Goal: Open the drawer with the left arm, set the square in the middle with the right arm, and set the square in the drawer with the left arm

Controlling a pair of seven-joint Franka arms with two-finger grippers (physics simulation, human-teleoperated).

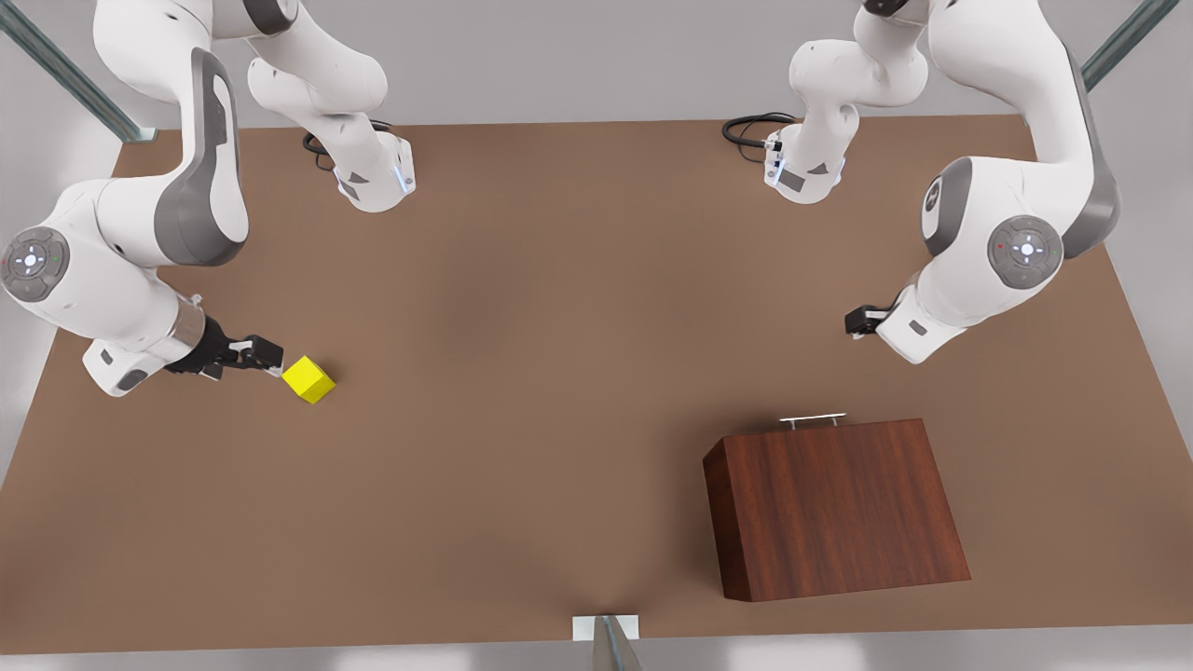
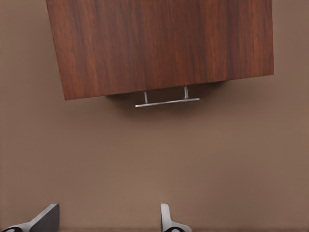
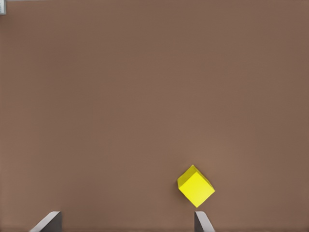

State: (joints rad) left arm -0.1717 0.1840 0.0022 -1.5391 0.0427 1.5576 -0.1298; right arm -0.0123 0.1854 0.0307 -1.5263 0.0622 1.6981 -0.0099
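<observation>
**Both arms poised, drawer shut, cube untouched**

The table (image 1: 522, 308) offers wide bare room through its middle. The wooden box (image 1: 834, 508) sits toward the front view's right, near the table's front edge, its drawer (image 2: 164, 92) closed with the handle (image 2: 167, 102) facing the left gripper (image 2: 108, 220), which hovers well apart from it, fingers spread and empty. The square (image 1: 308, 379) lies at the front view's left, just beside the right gripper (image 3: 125, 223), likewise released and holding nothing.

Risks, as I judge them: the cube sits off-centre, near one fingertip (image 3: 203, 222), so a descent could nudge it away. The thin handle could slip from a shallow grip, or the pull could drag the box.
</observation>
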